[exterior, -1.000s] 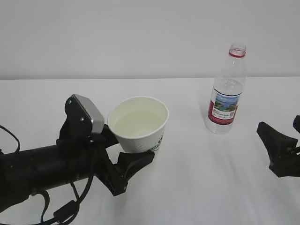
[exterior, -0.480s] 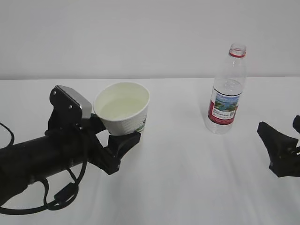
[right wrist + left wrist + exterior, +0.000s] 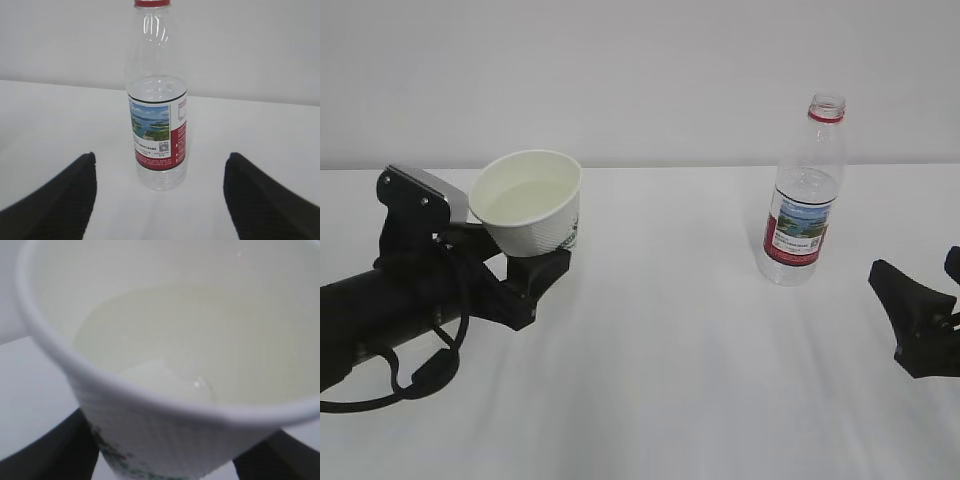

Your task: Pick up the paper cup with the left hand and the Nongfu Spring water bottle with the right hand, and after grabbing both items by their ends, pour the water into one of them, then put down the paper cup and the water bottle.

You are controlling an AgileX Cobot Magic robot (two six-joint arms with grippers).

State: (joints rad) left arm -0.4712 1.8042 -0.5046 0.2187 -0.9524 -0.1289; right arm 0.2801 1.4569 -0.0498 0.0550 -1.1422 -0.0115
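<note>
Over the tabletop's point(image 3: 650, 330) left side: paper cup point(image 3: 533, 205) clamped near its base in the left hand point(image 3: 520, 275), water point(image 3: 145, 345) inside. Toward the far right edge: Nongfu Spring water bottle point(image 3: 805, 195) upright, uncapped. Near right edge: right hand point(image 3: 920, 320), jaws wide, gripping nothing.

a white table point(image 3: 700, 380) fills the lower part of the exterior view, its surface plain with faint soft creases. behind it a pale grey wall point(image 3: 640, 70) rises, meeting the table's far edge in a straight line across the frame.
</note>
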